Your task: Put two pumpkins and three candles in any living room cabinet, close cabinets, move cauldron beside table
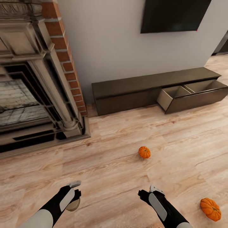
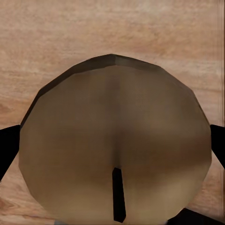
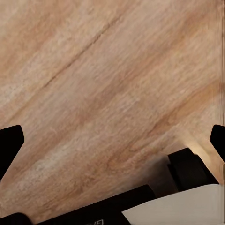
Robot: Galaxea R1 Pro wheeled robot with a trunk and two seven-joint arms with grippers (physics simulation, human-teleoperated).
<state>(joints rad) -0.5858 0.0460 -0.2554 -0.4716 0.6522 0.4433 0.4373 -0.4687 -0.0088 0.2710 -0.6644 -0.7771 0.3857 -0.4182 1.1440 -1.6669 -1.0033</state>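
My left gripper (image 1: 74, 197) is shut on a cream-beige candle (image 2: 117, 145); the candle's wick end faces the left wrist camera, and its lower edge peeks out under the hand (image 1: 73, 205). One small orange pumpkin (image 1: 144, 152) lies on the plank floor ahead of my right gripper (image 1: 148, 192), which is open over bare floor (image 3: 93, 93) with nothing between its fingers. A second pumpkin (image 1: 210, 209) lies to the right of that arm. The long dark-brown cabinet (image 1: 126, 91) stands against the far wall, and its right-hand drawer (image 1: 190, 95) is pulled open.
An ornate fireplace surround (image 1: 34, 95) with a brick chimney (image 1: 65, 57) juts out at the left. A dark screen (image 1: 174, 14) hangs on the wall above the cabinet. Open wood floor (image 1: 110, 142) lies between me and the cabinet.
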